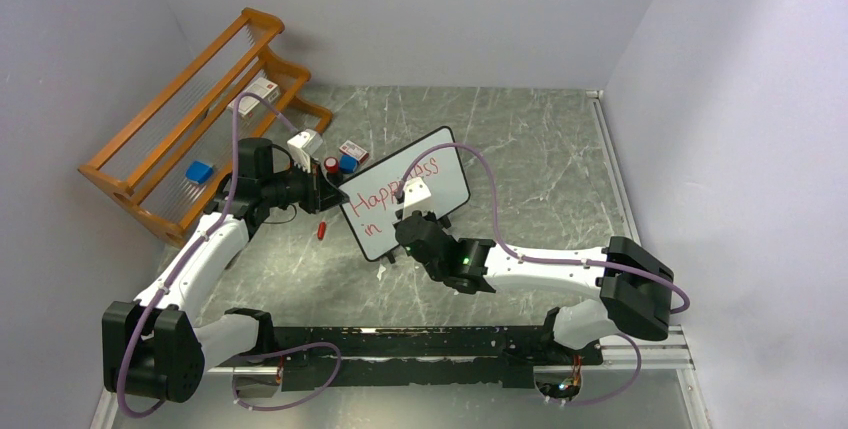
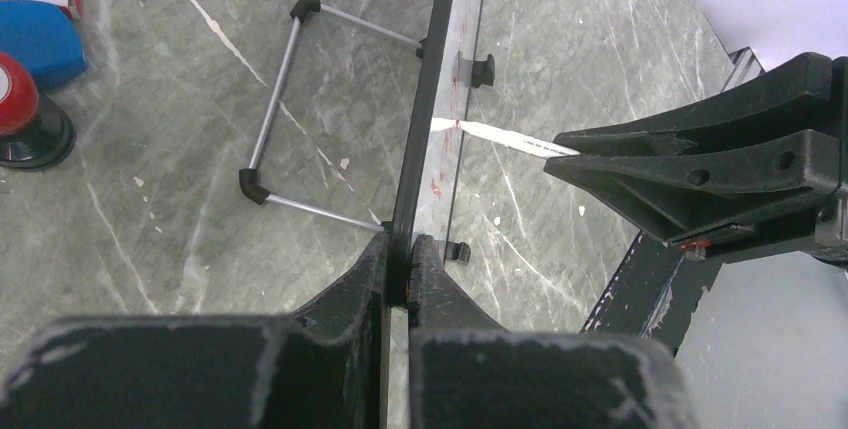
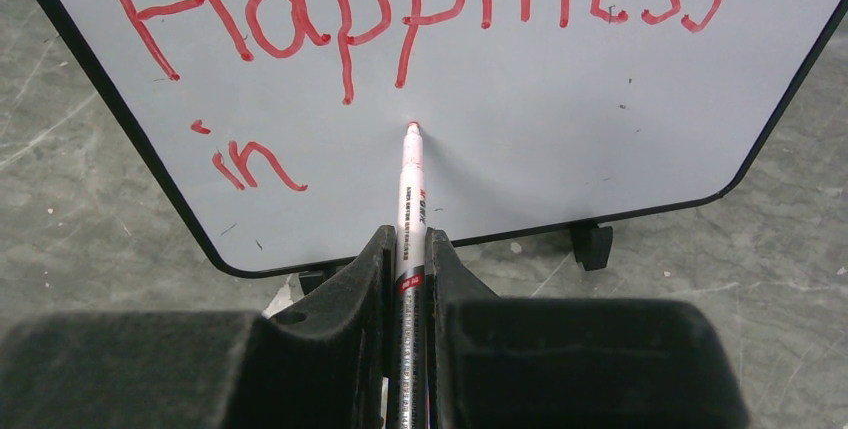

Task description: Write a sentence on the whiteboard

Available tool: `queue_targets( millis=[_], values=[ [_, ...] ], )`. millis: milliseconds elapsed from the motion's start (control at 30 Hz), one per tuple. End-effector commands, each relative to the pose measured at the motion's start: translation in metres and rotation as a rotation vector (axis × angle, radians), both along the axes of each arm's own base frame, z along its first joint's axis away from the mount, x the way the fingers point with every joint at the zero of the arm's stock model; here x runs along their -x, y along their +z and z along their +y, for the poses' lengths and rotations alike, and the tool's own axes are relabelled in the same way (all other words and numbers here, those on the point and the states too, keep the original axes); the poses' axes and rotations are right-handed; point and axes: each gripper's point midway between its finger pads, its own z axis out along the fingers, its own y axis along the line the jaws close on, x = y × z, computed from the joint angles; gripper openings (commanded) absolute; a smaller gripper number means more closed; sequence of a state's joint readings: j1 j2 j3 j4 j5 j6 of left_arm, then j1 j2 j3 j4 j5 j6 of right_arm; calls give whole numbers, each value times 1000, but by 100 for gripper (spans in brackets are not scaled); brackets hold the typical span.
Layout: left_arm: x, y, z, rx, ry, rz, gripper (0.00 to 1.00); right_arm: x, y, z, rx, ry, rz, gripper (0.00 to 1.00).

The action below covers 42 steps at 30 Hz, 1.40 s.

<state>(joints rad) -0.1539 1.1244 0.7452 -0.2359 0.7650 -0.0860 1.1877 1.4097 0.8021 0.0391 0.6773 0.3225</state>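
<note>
Right wrist view, bottom centre: right gripper [image 3: 408, 249] pinches a marker [image 3: 410, 184] pointing up-frame, tip on the whiteboard [image 3: 560, 149] below "Happiness", right of "in". Left wrist view alone shows left gripper [image 2: 398, 259] clamping the board's edge, board running up-frame.

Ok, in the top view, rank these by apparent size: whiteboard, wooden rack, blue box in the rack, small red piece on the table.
Largest to smallest:
wooden rack
whiteboard
blue box
small red piece
No close calls.

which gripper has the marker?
The right gripper: it pinches the red marker, tip at the whiteboard. The left gripper clamps the whiteboard's edge instead.
</note>
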Motion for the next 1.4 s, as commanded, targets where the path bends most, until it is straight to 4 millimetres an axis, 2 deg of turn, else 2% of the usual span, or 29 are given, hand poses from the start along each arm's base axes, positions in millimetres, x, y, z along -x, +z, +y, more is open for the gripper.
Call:
queue_targets(
  millis=[0,533,1000,1367],
  values=[
    [4,-34,16,-106,48,81,5,-8,27,11,-75,-13,-46,0],
    [4,-34,16,-108,49,81,5,3,17,21,-43,56,-19,0],
    [4,-34,17,-109,52,79,5,13,-5,13,4,64,33,0],
    [4,-34,17,-112,53,81,5,13,-10,4,26,39,33,0]
  ],
)
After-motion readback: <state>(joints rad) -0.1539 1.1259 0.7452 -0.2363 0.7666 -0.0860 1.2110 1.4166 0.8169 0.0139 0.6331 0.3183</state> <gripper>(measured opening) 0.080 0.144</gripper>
